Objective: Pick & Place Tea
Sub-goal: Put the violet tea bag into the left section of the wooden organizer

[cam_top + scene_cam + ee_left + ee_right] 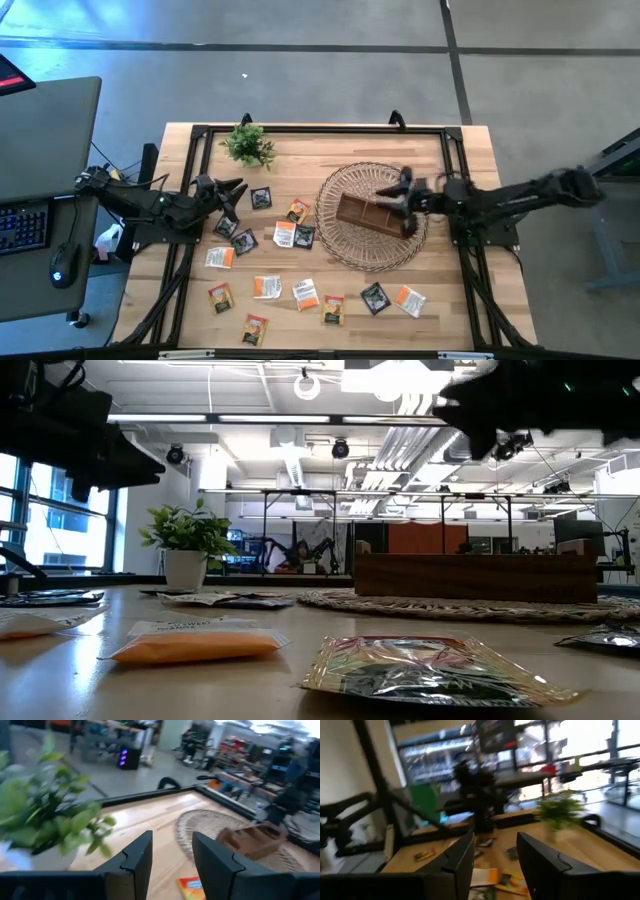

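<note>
Several small tea packets, black or orange and white, lie flat and scattered on the wooden table, among them one near the middle and one at the front. My left gripper hovers at the table's left above a black packet; the left wrist view shows it open with nothing between its fingers. My right gripper hangs over the brown wooden tray, which sits in the round wicker basket. The right wrist view shows it open and empty too.
A small green plant in a white pot stands at the far left of the table. A black metal frame runs along the table's edges. An orange packet and a shiny dark one lie near the front edge.
</note>
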Available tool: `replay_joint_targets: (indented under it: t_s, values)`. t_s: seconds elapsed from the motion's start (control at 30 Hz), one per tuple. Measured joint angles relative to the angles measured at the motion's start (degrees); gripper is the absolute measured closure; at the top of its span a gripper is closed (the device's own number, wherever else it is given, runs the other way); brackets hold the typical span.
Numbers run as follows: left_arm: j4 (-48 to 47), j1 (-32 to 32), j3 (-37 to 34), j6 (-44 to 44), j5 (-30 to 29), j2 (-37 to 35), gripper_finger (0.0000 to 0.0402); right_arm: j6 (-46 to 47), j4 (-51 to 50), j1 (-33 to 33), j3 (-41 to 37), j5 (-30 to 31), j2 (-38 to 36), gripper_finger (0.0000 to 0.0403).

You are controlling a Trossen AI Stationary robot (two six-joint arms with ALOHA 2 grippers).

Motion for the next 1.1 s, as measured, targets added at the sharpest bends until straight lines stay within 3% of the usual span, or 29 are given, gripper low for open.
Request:
replay_joint_targets:
  t_s: [0.1,0.2,0.3,0.43,0.6,0.7,0.87,1.1]
  values:
    - [6.0,0.0,0.0,5.4,3.4,0.0,0.0263,-6.4,-11.9,4.4,12.7,0.0,8.1,0.0252]
    - [10.1,0.0,0.0,8.0,3.7,0.0,0.0263,-7.9,-33.1,7.6,26.0,1.4,14.2,0.0255]
    - [9.9,0.0,0.0,8.6,3.9,0.0,0.0263,-1.4,-55.6,10.3,37.3,3.6,19.6,0.0258]
    - [6.7,0.0,0.0,5.7,7.1,0.0,0.0263,13.2,-75.1,14.0,46.2,-1.3,26.3,0.0254]
    - [2.0,0.0,0.0,-0.3,12.0,0.0,0.0263,27.1,-76.2,20.0,47.0,-10.3,34.7,0.0236]
    - [0.2,0.0,0.0,-4.5,14.3,0.0,0.0263,31.1,-76.2,22.9,47.0,-12.1,39.2,0.0219]
    - [-0.2,0.0,0.0,-8.3,16.2,0.0,0.0263,33.1,-76.4,25.3,47.0,-12.0,44.0,0.0196]
    - [-0.2,0.0,0.0,-8.7,16.3,0.0,0.0263,33.7,-77.2,27.8,46.1,-7.1,47.7,0.0192]
